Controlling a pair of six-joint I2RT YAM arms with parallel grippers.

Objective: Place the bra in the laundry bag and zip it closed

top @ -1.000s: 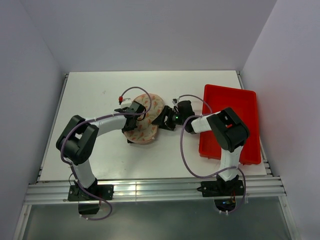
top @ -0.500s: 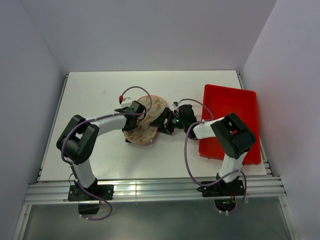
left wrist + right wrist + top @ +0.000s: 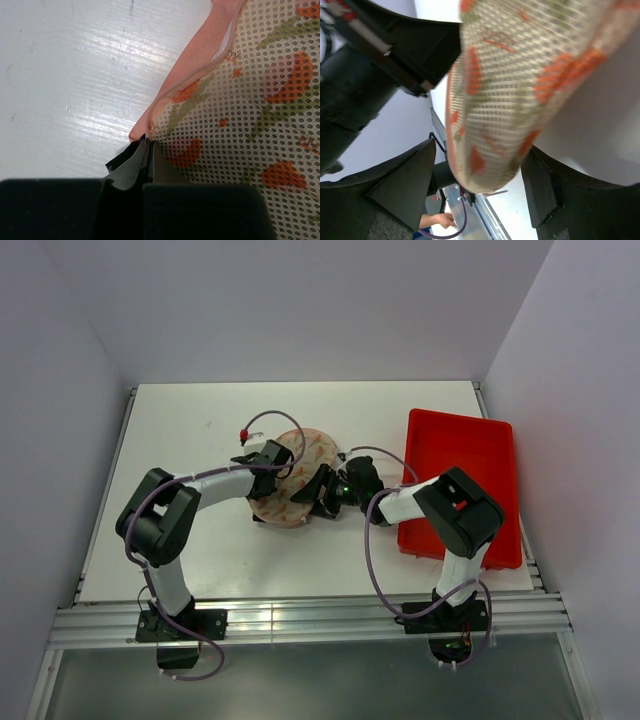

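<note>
The laundry bag [image 3: 295, 480] lies folded as one printed dome at the table's middle. My left gripper [image 3: 268, 468] is at its left rim, and in the left wrist view it [image 3: 149, 147] is shut on the end of the pink zipper rim [image 3: 192, 65]. A small black fabric corner [image 3: 117, 162] pokes out under that rim; the rest of the bra is hidden. My right gripper [image 3: 320, 492] is open, and in the right wrist view it [image 3: 482, 152] straddles the bag's rounded right edge [image 3: 495, 125], one finger [image 3: 405, 185] on each side.
A red plastic tray [image 3: 465, 440] stands at the right of the table, with my right arm's elbow over its near left part. White walls enclose the table on three sides. The table's metal front rail shows behind the bag in the right wrist view.
My right gripper has moved left from beside the bag until its open fingers sit around the bag's right edge. My left gripper has stayed at the left rim.
</note>
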